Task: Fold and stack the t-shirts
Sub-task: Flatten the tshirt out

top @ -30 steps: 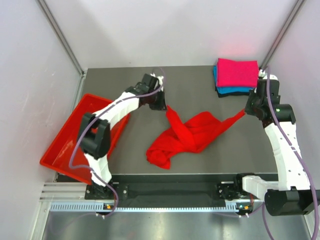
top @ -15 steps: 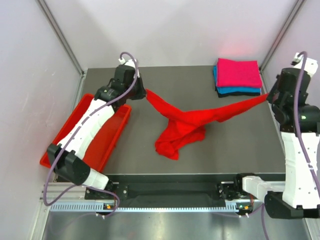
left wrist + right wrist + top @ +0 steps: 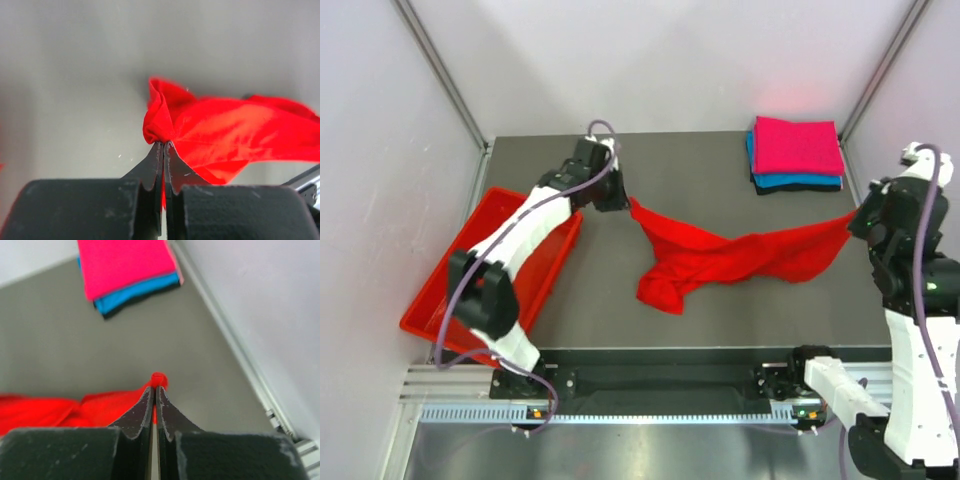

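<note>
Your left tool (image 3: 163, 146) is shut tight on one end of the red shirt (image 3: 720, 262) and your right tool (image 3: 154, 388) on the other end. The shirt's middle lies on the worktop (image 3: 700, 170).

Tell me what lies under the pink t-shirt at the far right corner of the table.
Under the pink t-shirt a teal-blue t-shirt shows at the edges, with a black t-shirt edge below it. Pink covers the rest of both.
</note>
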Robot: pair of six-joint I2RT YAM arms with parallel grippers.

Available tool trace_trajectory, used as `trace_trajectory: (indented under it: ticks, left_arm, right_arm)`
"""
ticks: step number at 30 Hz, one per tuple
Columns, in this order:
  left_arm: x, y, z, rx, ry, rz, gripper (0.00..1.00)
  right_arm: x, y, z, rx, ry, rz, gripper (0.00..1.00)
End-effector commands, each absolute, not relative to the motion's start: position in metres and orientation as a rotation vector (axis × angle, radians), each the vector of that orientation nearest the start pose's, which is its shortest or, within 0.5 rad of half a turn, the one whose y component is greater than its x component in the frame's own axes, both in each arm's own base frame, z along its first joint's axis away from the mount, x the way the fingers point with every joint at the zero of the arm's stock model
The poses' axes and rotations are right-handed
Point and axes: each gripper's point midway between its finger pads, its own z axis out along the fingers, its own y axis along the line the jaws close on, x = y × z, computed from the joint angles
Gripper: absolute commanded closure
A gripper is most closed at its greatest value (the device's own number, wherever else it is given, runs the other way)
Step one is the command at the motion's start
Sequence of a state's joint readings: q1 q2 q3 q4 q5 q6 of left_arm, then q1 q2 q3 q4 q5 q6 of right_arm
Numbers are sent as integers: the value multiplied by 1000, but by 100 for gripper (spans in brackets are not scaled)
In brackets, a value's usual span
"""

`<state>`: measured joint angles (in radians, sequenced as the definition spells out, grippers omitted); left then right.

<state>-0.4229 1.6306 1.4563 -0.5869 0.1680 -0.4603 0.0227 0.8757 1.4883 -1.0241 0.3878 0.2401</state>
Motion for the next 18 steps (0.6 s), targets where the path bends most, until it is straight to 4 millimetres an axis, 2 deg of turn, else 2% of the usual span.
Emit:
trace_trajectory:
  ticks: [1,2,5,6,8,10,11,13,16,18]
  left_arm:
    - [388,-250,156,81,2501,-753,100]
    - [395,-253,134,79,2552,-739,100]
    - [402,-261,101,94,2672,-730,100]
    - [406,-264,96,106,2683,-742,100]
    - [417,-268,89,125,2680,-741,86]
    - [425,-265,92,126,2657,-709,70]
    - [433,-255,98,94,2630,-645,61]
    - [440,-240,106,20,2598,-572,56]
    - [433,-229,119,12,2538,-566,52]
    - [414,-227,114,13,2561,-600,52]
  right_arm:
    - [241,-37,351,421,1928,-111,100]
    - [243,-37,348,420,1933,-114,100]
    - [251,-35,339,412,1945,-108,100]
    - [253,-37,339,417,1937,-113,100]
    - [255,-39,334,419,1948,-130,100]
    - [256,-42,333,419,1950,-157,100]
    - [257,-43,331,427,1955,-164,100]
    - [256,-47,330,433,1957,-189,100]
    - [253,-55,332,458,1952,-236,100]
    - [249,-61,333,478,1948,-279,100]
